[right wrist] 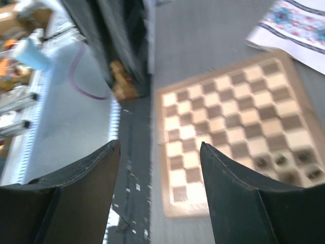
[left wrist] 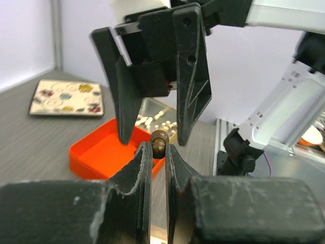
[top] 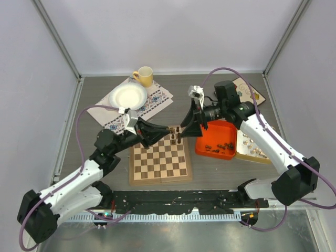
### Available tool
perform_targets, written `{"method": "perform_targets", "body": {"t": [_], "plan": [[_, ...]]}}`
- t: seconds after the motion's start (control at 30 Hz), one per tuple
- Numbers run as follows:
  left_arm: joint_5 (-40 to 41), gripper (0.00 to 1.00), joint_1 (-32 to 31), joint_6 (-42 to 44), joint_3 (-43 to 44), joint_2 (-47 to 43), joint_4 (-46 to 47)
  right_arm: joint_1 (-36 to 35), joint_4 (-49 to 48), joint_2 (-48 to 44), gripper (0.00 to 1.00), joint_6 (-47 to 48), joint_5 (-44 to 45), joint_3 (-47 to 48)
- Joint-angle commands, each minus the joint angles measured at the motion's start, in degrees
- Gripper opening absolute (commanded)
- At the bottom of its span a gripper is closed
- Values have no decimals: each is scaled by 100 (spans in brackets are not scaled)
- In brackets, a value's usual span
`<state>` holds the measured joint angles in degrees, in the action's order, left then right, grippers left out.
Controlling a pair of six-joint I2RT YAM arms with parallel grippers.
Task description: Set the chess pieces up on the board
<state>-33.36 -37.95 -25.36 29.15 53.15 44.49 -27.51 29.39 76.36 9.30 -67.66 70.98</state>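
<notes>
Above the far edge of the board (top: 157, 164), a dark piece (left wrist: 159, 138) is pinched in the left gripper (left wrist: 158, 148), with the right gripper (right wrist: 159, 144) spread wide; steady lowering onto a square seems needed next.

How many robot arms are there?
2. The left arm enters from the near left, left gripper pinching a dark chess piece; the right arm from the near right, right gripper open.

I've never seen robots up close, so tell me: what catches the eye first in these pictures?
Over the far right corner of the board, the left gripper pinches a small dark chess piece, while the right gripper hangs open facing it. A bright orange tray sits just right of the board.
</notes>
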Motion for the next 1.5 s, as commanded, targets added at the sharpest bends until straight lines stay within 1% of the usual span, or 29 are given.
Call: {"method": "perform_targets", "body": {"t": [0.0,0.03,0.07,0.1,0.13,0.23,0.27,0.33,0.43,0.57,0.6,0.63,0.67,0.7,0.73,0.8,0.93,1.03,1.17,1.47], "plan": [[1127,0,156,-47,660,-656,-2379,605,954,-436,70,1397,1199,40],[1583,0,218,-91,810,-717,-2897,858,1016,-498,70,1512,1359,-57],[1709,0,253,-91,969,-709,-3842,1009,1025,-569,71,1687,1456,-258],[1754,0,332,-126,1301,-657,-4243,1167,1016,-691,71,1750,1588,-365],[1737,0,359,-170,1426,-595,-4891,1447,1008,-762,71,1794,1650,-453],[1685,0,368,-477,1935,-148,-5781,1756,955,-938,71,1900,1703,-752],[1728,0,368,-617,2041,149,-5976,1905,911,-982,71,1900,1703,-874],[1824,0,359,-899,2392,441,-6502,2047,797,-1078,71,1909,1695,-980],[1991,0,289,-1268,2692,942,-6961,2328,692,-1167,71,1874,1555,-1104],[2720,0,-123,-1655,2877,1461,-7024,2662,569,-1219,71,1804,1291,-1253],[3043,0,-307,-1752,2921,1592,-7076,2672,525,-1228,71,1786,1247,-1288],[3220,0,-405,-1953,3000,1898,-7286,2863,455,-1237,71,1768,1211,-1332],[3379,0,-510,-2050,3096,2049,-7427,2908,437,-1263,71,1768,1168,-1393],[3946,0,-737,-2147,3323,2190,-7611,2961,428,-1272,71,1786,1150,-1420],[4178,0,-861,-2270,3413,2435,-7848,3023,393,-1272,71,1786,1132,-1455],[4792,0,-1230,-2604,3649,2656,-7990,3093,349,-1255,71,1786,1062,-1543],[5347,0,-1548,-3096,4054,3175,-8482,3251,357,-1272,71,1821,974,-1622],[5402,0,-1627,-3334,4247,3588,-8659,3304,349,-1299,71,1830,877,-1693],[5411,0,-1671,-3379,4415,3992,-8659,3348,357,-1325,71,1856,824,-1754],[5569,0,-1820,-3431,4644,4450,-8580,3357,366,-1325,71,1839,772,-1772]]}}
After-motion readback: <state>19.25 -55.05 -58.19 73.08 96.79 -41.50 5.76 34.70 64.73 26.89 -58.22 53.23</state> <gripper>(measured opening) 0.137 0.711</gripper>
